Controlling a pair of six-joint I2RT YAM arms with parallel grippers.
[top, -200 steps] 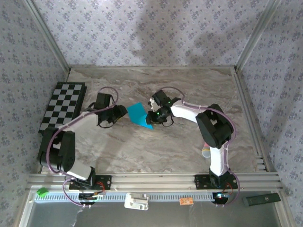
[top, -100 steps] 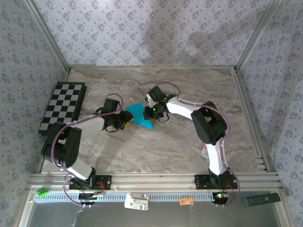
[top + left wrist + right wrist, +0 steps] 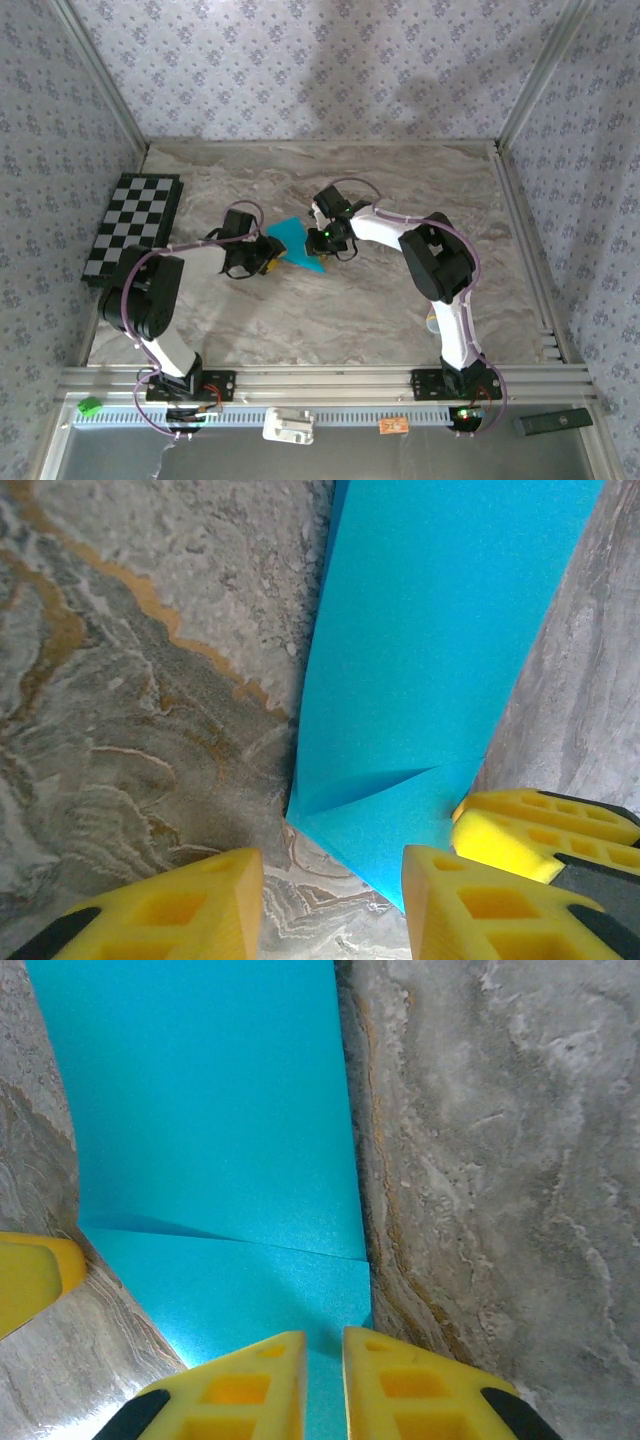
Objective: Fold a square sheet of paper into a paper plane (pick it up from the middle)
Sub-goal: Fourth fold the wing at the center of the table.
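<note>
Near the table's [image 3: 400, 180] middle, the right gripper [image 3: 323, 1355] is slightly open over the limp square sheet of paper [image 3: 296, 243]; the left gripper [image 3: 328, 880], jaws parted, is straddling a corner.

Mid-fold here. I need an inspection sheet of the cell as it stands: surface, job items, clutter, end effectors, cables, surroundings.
Surface: marble-patterned table, no spills seen.
Job's things: teal sheet of paper, partly folded with a visible crease, between the two end effectors.
Clutter: checkered board at the table's left edge, apart from the paper.
End effectors: left end effector open, its fingers on either side of the paper's corner; right end effector slightly open over the paper.
Cables: cables loop along both arms, clear of the paper.
Surroundings: floral-patterned walls; metal frame posts at the corners.
</note>
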